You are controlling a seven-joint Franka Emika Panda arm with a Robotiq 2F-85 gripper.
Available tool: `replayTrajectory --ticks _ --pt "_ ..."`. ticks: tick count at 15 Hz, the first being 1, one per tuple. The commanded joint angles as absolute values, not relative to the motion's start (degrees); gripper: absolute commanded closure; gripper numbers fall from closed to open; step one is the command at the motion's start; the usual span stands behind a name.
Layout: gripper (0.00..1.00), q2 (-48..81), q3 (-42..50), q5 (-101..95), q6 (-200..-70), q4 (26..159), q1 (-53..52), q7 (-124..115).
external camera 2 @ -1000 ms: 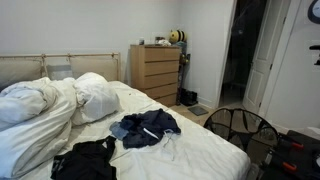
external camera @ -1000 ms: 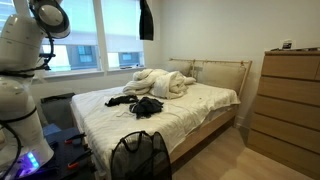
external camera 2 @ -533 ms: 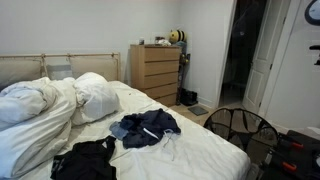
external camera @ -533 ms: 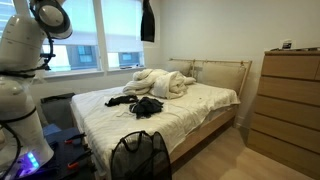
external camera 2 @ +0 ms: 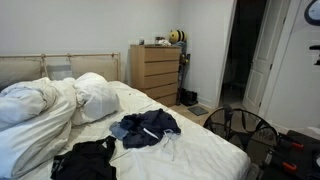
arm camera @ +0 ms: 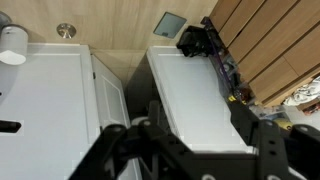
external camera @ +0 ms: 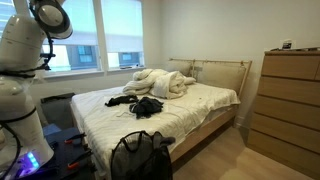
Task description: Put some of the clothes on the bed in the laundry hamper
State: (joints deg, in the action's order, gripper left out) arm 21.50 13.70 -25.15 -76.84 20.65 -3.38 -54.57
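Note:
In both exterior views the bed (external camera: 190,110) (external camera 2: 200,150) carries dark clothes: a black heap (external camera: 146,106) (external camera 2: 85,160) and a blue-and-dark bundle (external camera 2: 146,127). The black mesh laundry hamper (external camera: 140,160) (external camera 2: 245,128) stands on the floor at the foot of the bed, and a black garment (external camera: 141,143) lies bunched at its top. My gripper (arm camera: 188,148) shows only in the wrist view. Its black fingers (arm camera: 262,140) stand wide apart and it is open, with nothing between them. It is out of frame in both exterior views.
A rumpled white duvet (external camera: 160,82) and pillows (external camera 2: 95,95) lie at the head of the bed. A wooden dresser (external camera: 290,100) (external camera 2: 155,72) stands against the wall. The robot's white body (external camera: 20,80) is beside the bed. A dark doorway (external camera 2: 245,50) opens behind the hamper.
The black garment that hung high above the hamper has dropped into it. The gripper has gone from shut to open.

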Motion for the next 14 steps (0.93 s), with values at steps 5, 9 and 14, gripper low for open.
replayTrajectory --ticks 5,9,14 --pt "0.0 20.9 13.8 -23.8 -75.1 20.6 -2.7 -54.6" --pt "0.0 20.1 13.5 -23.9 -66.5 20.6 -3.1 -48.2" --pt "0.0 17.4 13.6 -24.6 -49.8 20.3 -2.7 -35.6"
